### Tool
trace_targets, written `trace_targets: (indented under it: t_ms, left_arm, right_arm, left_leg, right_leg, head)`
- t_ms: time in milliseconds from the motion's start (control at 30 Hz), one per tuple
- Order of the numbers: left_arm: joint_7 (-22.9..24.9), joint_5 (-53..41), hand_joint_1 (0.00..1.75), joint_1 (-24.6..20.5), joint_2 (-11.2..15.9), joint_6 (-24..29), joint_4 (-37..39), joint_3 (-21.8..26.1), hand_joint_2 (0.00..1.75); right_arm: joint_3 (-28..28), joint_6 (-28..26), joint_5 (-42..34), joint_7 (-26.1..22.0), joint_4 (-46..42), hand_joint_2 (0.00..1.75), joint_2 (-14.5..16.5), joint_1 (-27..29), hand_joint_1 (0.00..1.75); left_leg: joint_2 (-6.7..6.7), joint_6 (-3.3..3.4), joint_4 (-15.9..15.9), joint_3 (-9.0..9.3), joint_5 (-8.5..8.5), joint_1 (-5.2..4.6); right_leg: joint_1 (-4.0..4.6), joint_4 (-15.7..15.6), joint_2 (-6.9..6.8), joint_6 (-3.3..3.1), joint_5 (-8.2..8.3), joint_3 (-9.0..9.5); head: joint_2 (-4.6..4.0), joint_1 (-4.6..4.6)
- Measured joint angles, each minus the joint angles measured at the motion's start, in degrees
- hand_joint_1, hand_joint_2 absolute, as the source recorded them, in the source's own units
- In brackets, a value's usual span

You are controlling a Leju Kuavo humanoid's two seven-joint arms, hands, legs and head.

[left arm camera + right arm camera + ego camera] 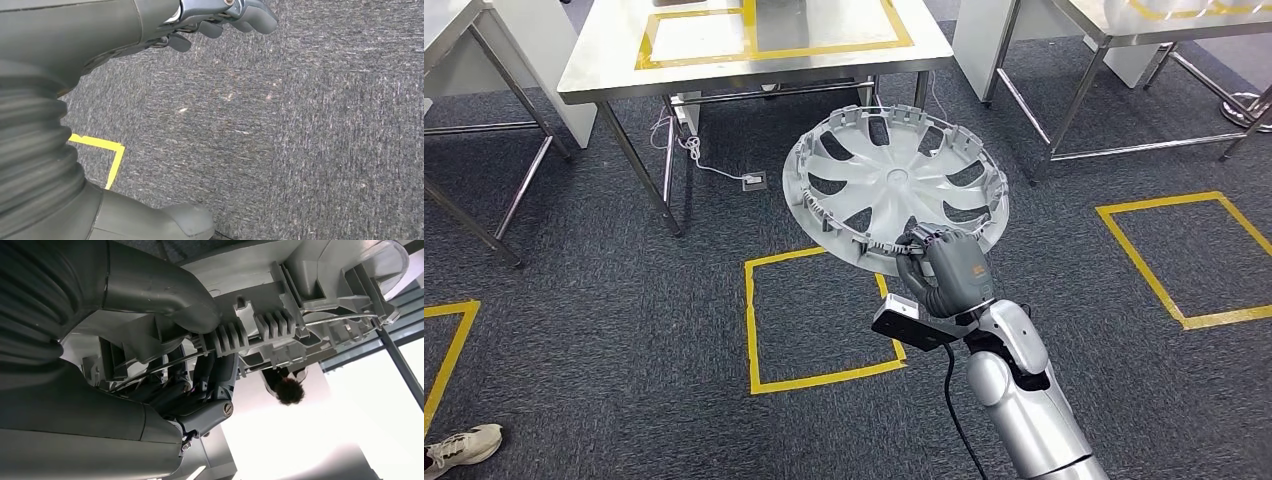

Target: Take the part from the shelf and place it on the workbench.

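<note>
Right now the right hand [946, 262] has the part [894, 185], a silver wheel cover with curved spokes, gripped by the rim at its six o'clock edge in the head view. The cover is carried in the air, tilted, with its ribbed inner face turned up toward the camera, above the dark carpet [604, 300]. From the right wrist camera the thick grey thumb [165, 287] lies on one face of the rim and the darker fingers [200, 385] curl round the other, clamped tight on the part [280, 305].

At twelve o'clock from the part stands the steel workbench [604, 70], marked with yellow tape, its top well apart from the cover. At seven o'clock from the part a yellow tape square [819, 320] is laid on the floor.

Over on the other side, the left hand [215, 22] hangs above the carpet with its fingers loosely bent and apart, holding nothing.
</note>
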Motion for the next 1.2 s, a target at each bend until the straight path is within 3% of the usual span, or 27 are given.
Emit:
trace_targets:
  t_ms: [500,633,700,800,833,867,900,967,1033,1133,1200]
  left_arm:
    - [0.22,0.09,0.00,0.05,0.00,-0.11,0.00,0.00,1.75]
    - [0.04,0.60,0.00,0.08,0.01,-0.05,-0.02,0.00,1.75]
    - [-0.09,0.73,0.00,0.10,-0.06,-0.03,-0.02,0.00,1.75]
    - [-0.36,0.78,0.00,0.09,-0.04,-0.02,-0.02,0.00,1.75]
    - [-0.47,0.78,0.00,0.08,-0.05,-0.03,-0.02,0.00,1.75]
    - [-0.55,0.73,0.00,0.06,-0.07,-0.04,-0.02,0.00,1.75]
    - [-0.60,0.65,0.00,0.04,-0.08,-0.05,-0.02,0.00,1.75]
    - [-0.60,0.51,0.00,-0.01,-0.04,-0.09,-0.05,0.00,1.75]
    - [-0.61,0.48,0.00,-0.07,-0.03,-0.11,-0.10,0.00,1.75]
    - [-0.56,0.46,0.00,-0.06,-0.10,-0.11,-0.08,0.00,1.75]
    - [-0.42,0.44,0.00,-0.14,-0.11,-0.11,-0.07,0.00,1.75]
  right_arm:
    - [0.00,0.02,-0.09,-0.13,0.63,1.75,-0.19,-1.14,1.75]
    - [0.00,0.02,-0.09,-0.23,0.73,1.75,-0.18,-1.64,1.75]
    - [0.01,0.05,-0.08,-0.34,0.82,1.75,-0.18,-1.98,1.75]
    - [0.04,0.17,-0.02,-0.57,1.17,1.75,-0.18,-2.55,1.75]
    - [0.04,0.24,0.01,-0.61,1.42,1.75,-0.19,-2.71,1.75]
    - [0.04,0.31,0.02,-0.63,1.70,1.75,-0.21,-2.86,1.75]
    - [0.04,0.37,0.02,-0.65,1.97,1.75,-0.24,-2.99,1.75]
    - [0.05,0.42,0.02,-0.74,2.39,1.75,-0.28,-3.23,1.75]
    - [0.08,0.43,0.01,-0.92,2.66,1.75,-0.31,-3.50,1.75]
    - [0.07,0.44,-0.01,-0.92,2.92,1.75,-0.39,-3.69,1.75]
    - [0.06,0.37,-0.03,-0.92,2.99,1.75,-0.40,-3.75,1.75]
  left_leg:
    - [0.00,0.05,0.07,-0.04,-0.03,-0.04]
    - [0.27,1.13,-0.74,0.41,0.29,-0.17]
    - [0.57,1.47,-1.97,1.15,0.88,0.27]
    - [0.97,1.52,-2.23,1.42,0.89,0.53]
    - [1.03,1.37,-2.09,1.41,0.75,0.64]
    - [1.04,1.10,-1.87,1.40,0.55,0.86]
    - [1.01,0.73,-1.54,1.39,0.30,1.15]
    - [0.92,-0.41,-0.56,1.22,-0.47,1.69]
    - [0.81,-1.57,0.13,0.96,-1.04,1.78]
    - [0.70,-2.70,-0.30,1.05,-0.97,1.87]
    - [2.03,-3.08,1.60,0.08,-1.96,1.82]
  right_leg:
    - [-0.05,-0.07,0.00,0.04,0.03,0.01]
    - [-0.21,-0.45,-0.02,0.81,0.19,0.32]
    - [-0.11,2.18,-0.49,1.09,-1.47,-0.78]
    - [-0.73,12.57,-1.07,1.87,-6.25,-5.83]
    - [-1.05,14.68,-1.13,2.20,-6.70,-6.93]
    - [-1.37,14.44,-1.19,2.55,-5.95,-6.86]
    - [-1.69,12.20,-1.26,2.92,-4.41,-5.74]
    - [-2.23,4.61,-1.06,3.74,-1.38,-1.85]
    - [-2.22,0.84,-0.55,3.29,-0.66,0.17]
    - [-1.87,0.90,-0.58,1.46,-0.77,0.19]
    - [-1.97,0.65,-0.92,0.61,-0.78,0.47]
  head:
    - [0.00,-0.02]
    - [0.00,-0.04]
    - [0.00,0.10]
    - [0.00,0.23]
    - [0.00,0.23]
    - [0.00,0.23]
    - [0.00,0.25]
    - [0.00,0.32]
    - [0.00,0.39]
    - [0.00,0.34]
    - [0.00,0.22]
